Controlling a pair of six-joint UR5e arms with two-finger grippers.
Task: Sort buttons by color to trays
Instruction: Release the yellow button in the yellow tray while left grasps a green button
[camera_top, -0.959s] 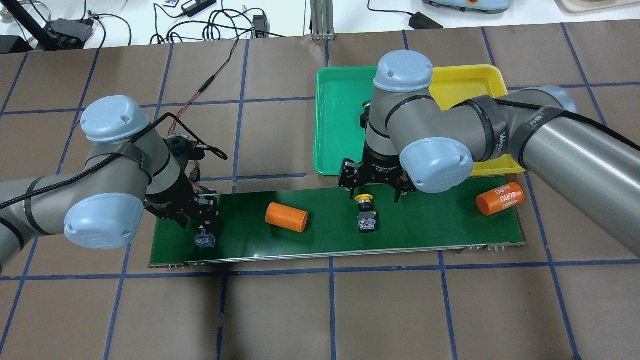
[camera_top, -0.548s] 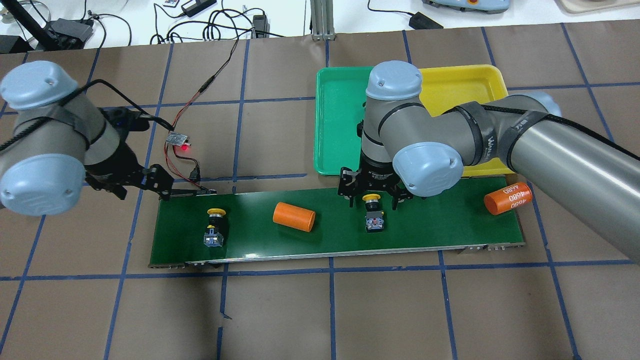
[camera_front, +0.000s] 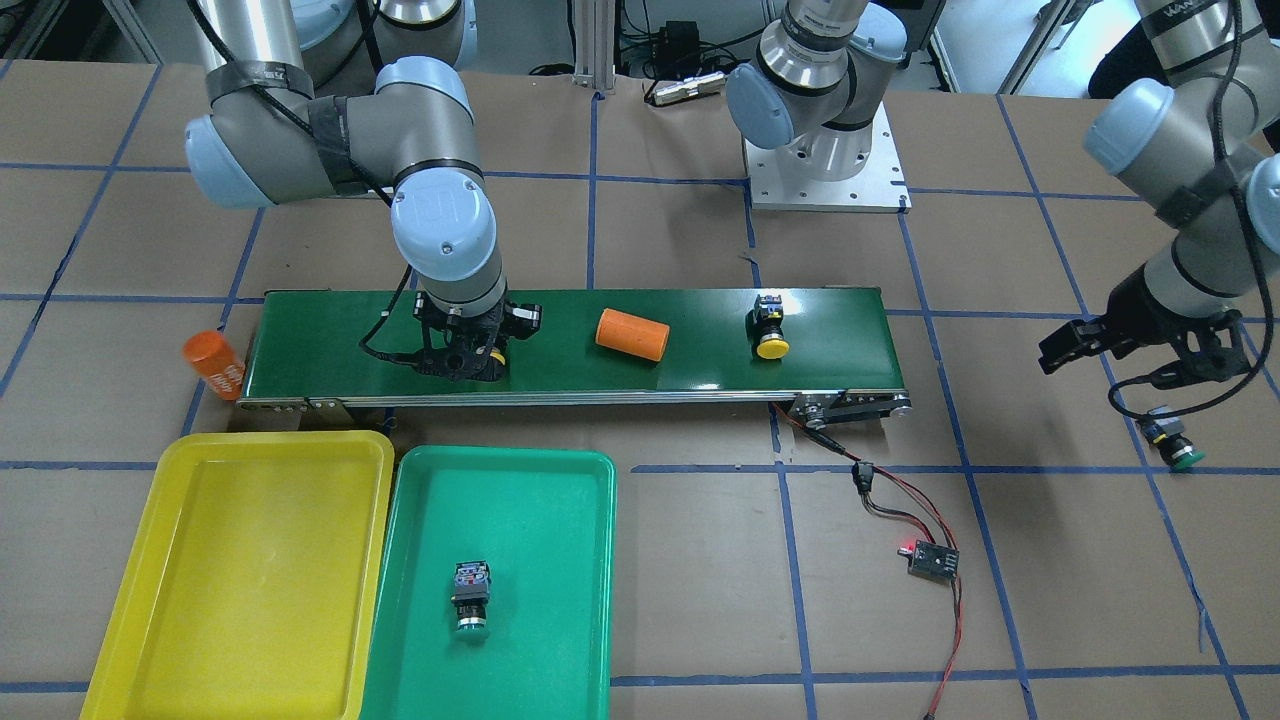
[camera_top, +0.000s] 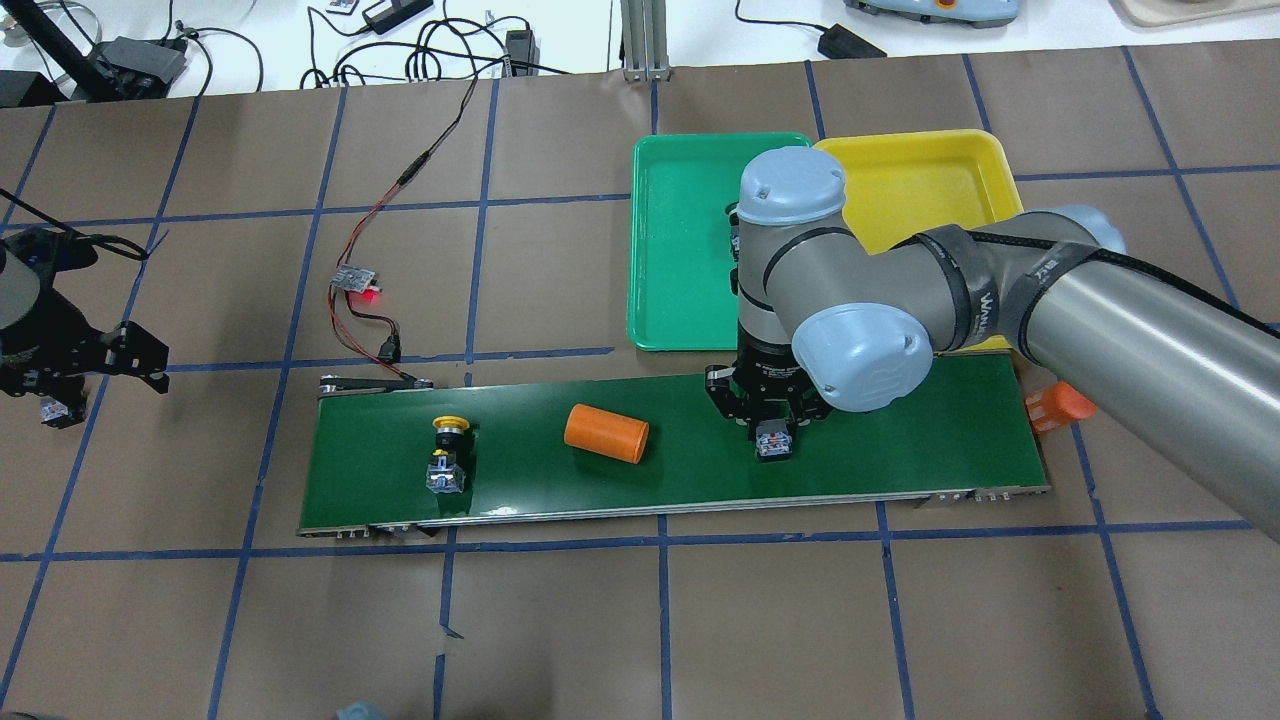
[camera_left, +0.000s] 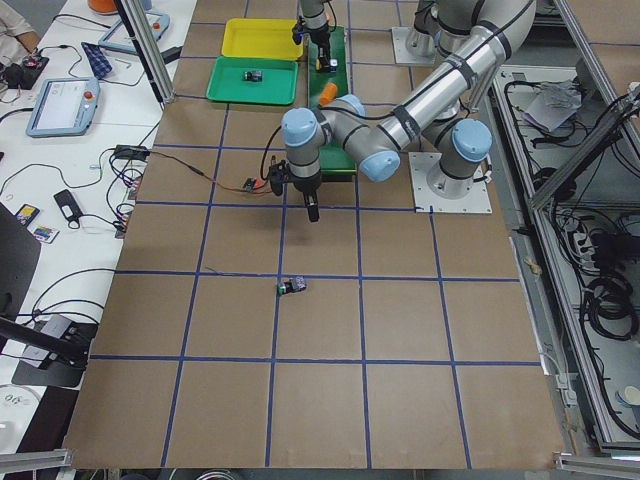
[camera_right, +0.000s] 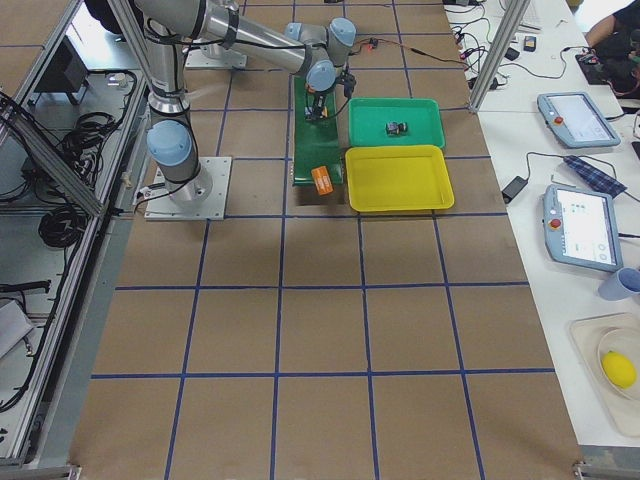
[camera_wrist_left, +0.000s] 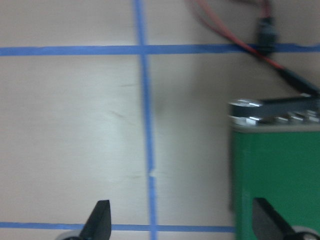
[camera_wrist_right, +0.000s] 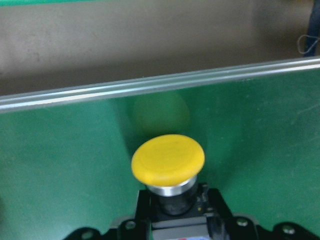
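My right gripper (camera_top: 775, 428) is down on the conveyor belt (camera_top: 900, 450) and shut on a yellow button (camera_wrist_right: 168, 160), whose body (camera_top: 775, 443) shows between the fingers. A second yellow button (camera_top: 447, 455) lies on the belt's left part (camera_front: 768, 330). My left gripper (camera_front: 1140, 362) is open and empty, off the belt's left end (camera_wrist_left: 182, 222). A green button (camera_front: 1176, 447) lies on the table just by it (camera_top: 50, 410). Another green button (camera_front: 470, 595) lies in the green tray (camera_front: 540, 530). The yellow tray (camera_front: 240, 580) beside it holds nothing.
An orange cylinder (camera_top: 606, 433) lies mid-belt. The orange cylinder marked 4680 (camera_front: 213, 365) is at the belt's right end, over its edge. A small board with a red light (camera_top: 358, 280) and its wires lie on the table behind the belt's left end.
My left arm swung left off the belt, leaving the yellow button. The belt carried everything rightward. My right gripper came down and closed on the other yellow button.
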